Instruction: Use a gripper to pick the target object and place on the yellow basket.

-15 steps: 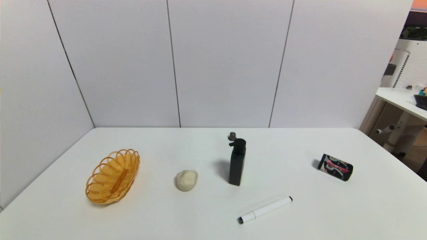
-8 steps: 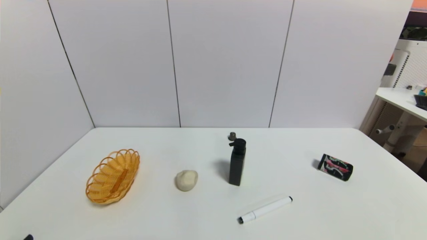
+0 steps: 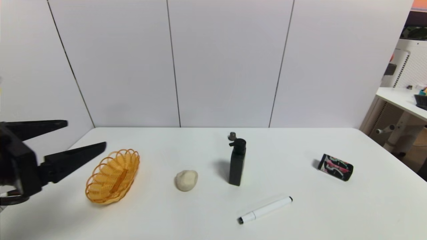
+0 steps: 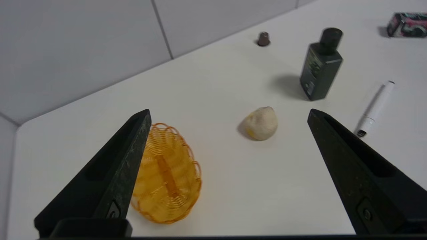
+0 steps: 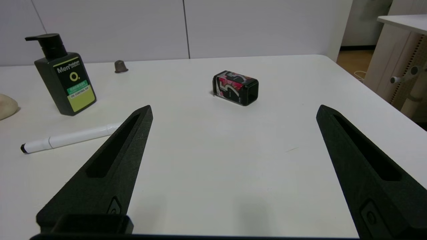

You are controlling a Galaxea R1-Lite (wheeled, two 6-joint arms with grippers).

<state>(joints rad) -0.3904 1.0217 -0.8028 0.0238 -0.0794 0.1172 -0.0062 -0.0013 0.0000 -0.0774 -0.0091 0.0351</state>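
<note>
The black pump bottle (image 3: 237,163) stands upright near the table's middle; its green label (image 5: 78,91) faces the right wrist camera. It also shows in the left wrist view (image 4: 321,66). The yellow basket (image 3: 112,175) lies empty at the left (image 4: 166,186). My left gripper (image 3: 85,135) hangs open above the table's left edge, just left of the basket and far from the bottle. My right gripper (image 5: 233,111) is open with nothing between its jaws, low over the table's near right part and out of the head view.
A pale dough-like lump (image 3: 186,180) lies between basket and bottle. A white marker pen (image 3: 265,209) lies in front of the bottle. A black box with pink-red print (image 3: 335,167) lies at the right. A small brown cap (image 3: 232,136) sits behind the bottle.
My left gripper has risen into the head view at the left edge, jaws spread wide. Nothing on the table has moved.
</note>
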